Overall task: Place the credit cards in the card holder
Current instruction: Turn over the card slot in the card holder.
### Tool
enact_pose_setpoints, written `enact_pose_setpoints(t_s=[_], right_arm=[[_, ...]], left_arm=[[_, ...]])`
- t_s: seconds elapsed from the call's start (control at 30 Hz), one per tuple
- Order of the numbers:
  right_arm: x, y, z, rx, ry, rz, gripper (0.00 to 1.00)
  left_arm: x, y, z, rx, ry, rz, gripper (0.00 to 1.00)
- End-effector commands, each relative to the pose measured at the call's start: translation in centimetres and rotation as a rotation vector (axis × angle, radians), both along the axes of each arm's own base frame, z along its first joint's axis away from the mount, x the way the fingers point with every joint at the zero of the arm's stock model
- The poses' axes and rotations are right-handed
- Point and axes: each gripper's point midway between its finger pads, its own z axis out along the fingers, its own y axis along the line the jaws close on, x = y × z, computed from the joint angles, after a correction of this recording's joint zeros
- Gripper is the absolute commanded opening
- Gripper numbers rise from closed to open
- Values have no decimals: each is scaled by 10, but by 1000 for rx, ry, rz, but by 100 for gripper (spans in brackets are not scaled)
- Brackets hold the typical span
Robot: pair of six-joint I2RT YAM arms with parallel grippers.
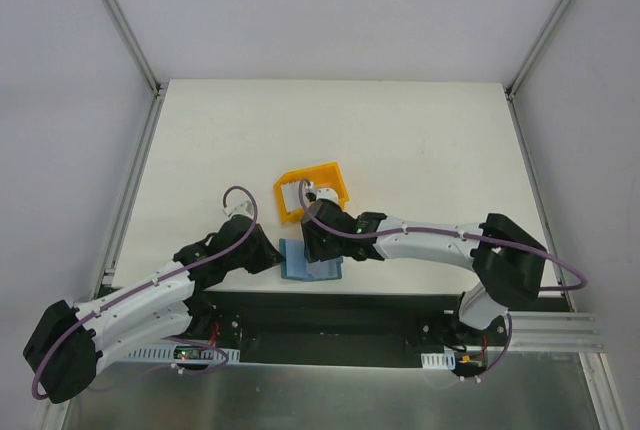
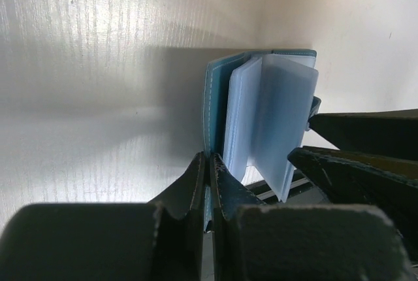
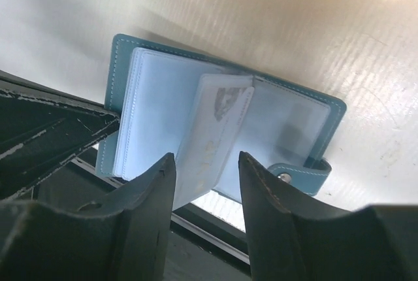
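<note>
The card holder (image 1: 296,263) lies open at the table's (image 1: 400,130) near edge, its clear sleeves (image 2: 274,117) fanned up. A credit card (image 3: 215,131) stands among them. The right gripper (image 3: 202,163) straddles that card, jaws partly apart, contact unclear. The left gripper (image 2: 209,163) is clamped tight on the holder's left cover. A yellow bin (image 1: 312,172) sits just beyond.

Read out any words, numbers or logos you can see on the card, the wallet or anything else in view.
No text is readable in any view.
credit card: faint grey print near its upper end, too blurred to read.
card holder: no lettering shows on the cover or the clear sleeves.
circuit board at the left arm's base: any markings are too small to read.
</note>
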Motion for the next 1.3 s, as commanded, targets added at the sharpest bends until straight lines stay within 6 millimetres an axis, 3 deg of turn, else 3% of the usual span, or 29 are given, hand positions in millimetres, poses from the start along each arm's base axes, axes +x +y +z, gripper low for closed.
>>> enact_pose_setpoints(t_s=[0.0, 0.33, 0.5, 0.63, 0.77, 0.93, 1.27], right_arm=[[0, -24, 5, -46, -34, -29, 45], [-4, -64, -1, -107, -40, -93, 45], [-2, -71, -7, -136, -30, -103, 45], [-1, -65, 5, -100, -51, -68, 48], [-2, -75, 9, -102, -77, -53, 51], [-11, -91, -9, -120, -38, -39, 51], [-17, -74, -39, -19, 34, -74, 51]], left_arm=[[-2, 2, -4, 4, 5, 7, 0], [-6, 6, -14, 14, 30, 25, 0], [-5, 6, -14, 15, 29, 22, 0], [-6, 6, -14, 14, 33, 25, 0], [-6, 6, -13, 12, 30, 27, 0], [-5, 6, -14, 14, 32, 30, 0], [-5, 7, -16, 23, 36, 32, 0]])
